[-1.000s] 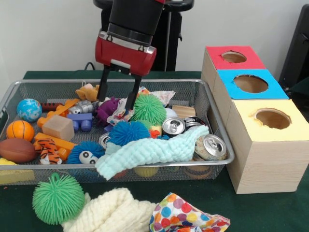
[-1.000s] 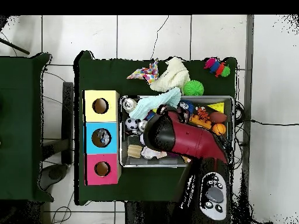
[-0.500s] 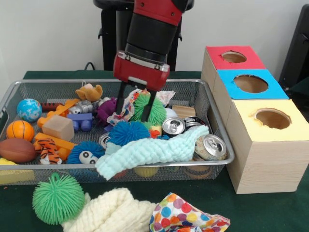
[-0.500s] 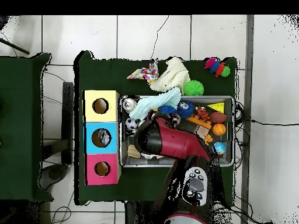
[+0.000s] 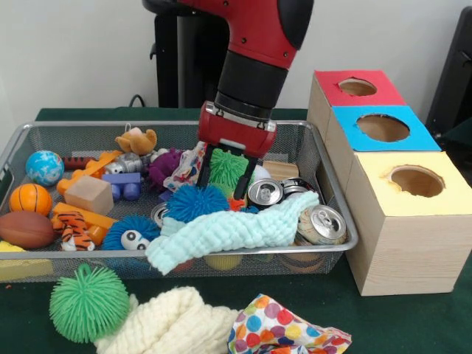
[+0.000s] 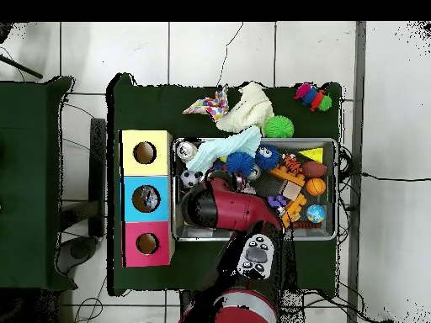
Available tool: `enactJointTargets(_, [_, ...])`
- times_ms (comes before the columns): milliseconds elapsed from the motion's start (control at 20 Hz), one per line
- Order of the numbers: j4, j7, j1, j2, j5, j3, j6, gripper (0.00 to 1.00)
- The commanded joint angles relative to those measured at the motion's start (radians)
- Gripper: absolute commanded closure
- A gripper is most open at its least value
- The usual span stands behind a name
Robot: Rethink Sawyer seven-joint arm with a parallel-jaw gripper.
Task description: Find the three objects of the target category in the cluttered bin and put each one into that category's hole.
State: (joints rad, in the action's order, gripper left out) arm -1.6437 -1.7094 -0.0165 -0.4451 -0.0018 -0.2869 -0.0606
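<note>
My gripper [image 5: 222,175] hangs in the wire bin [image 5: 335,214], open, with its two black fingers [image 5: 241,179] on either side of a green spiky ball [image 5: 226,167]. I cannot tell whether they touch it. Right beside it lie a silver can [image 5: 264,192] and a second can [image 5: 322,223] at the bin's right corner. A blue spiky ball [image 5: 194,201] and a pale blue cloth [image 5: 228,232] lie just in front. Three boxes with holes stand to the right: red [image 5: 358,87], blue [image 5: 382,127], yellow [image 5: 417,181]. In the overhead view the arm [image 6: 227,210] hides the gripper.
The bin's left half holds a basketball [image 5: 30,199], a globe ball [image 5: 44,167], a football [image 5: 26,229], a tiger toy [image 5: 74,227] and a tan block [image 5: 89,195]. In front of the bin lie a green spiky ball [image 5: 88,302], a cream knit cloth [image 5: 169,324] and a dotted cloth [image 5: 284,333].
In the front view the gripper has moved right and down, from above the purple toy to around the green spiky ball. The objects in the bin have not shifted.
</note>
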Motion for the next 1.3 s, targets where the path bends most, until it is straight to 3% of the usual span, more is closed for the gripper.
enactJointTargets(50, [-0.044, -0.232, -0.013, 0.055, 0.044, 0.019, 0.067, 0.00])
enactJointTargets(350, [-0.092, -0.293, -0.004, 0.061, 0.090, -0.002, 0.131, 0.00])
enactJointTargets(550, [-0.097, -0.273, 0.002, 0.067, 0.113, -0.015, 0.072, 0.00])
enactJointTargets(1300, [-0.166, -0.275, -0.001, 0.105, 0.166, -0.001, 0.151, 0.00])
